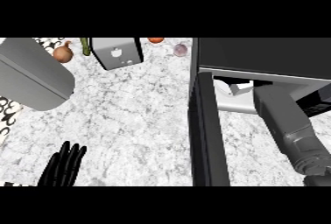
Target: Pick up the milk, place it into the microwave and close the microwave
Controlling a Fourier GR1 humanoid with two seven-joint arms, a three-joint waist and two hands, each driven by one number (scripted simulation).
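Right hand: hidden inside the microwave; only the grey right forearm shows, reaching from the lower right up into the opening, so whether the fingers are open or closed cannot be told.
Milk: a small white shape shows just past the end of the forearm, inside the cavity; it may be the carton, but its long axis and which way it points cannot be made out.
Left hand: black left hand at the lower left edge, fingers straight and up, holding nothing, resting.
Microwave: dark boxy body at the upper right, light grey inner floor.
Door: the microwave door stands open, a tall black slab seen edge-on, running down the counter just left of the forearm.
Counter: white-grey speckled marble counter, wide bare stretch between the left hand and the door.
Back edge: toaster, brown onion, purple garlic, tomato.
Left side: a large smooth grey rounded object, tilted.
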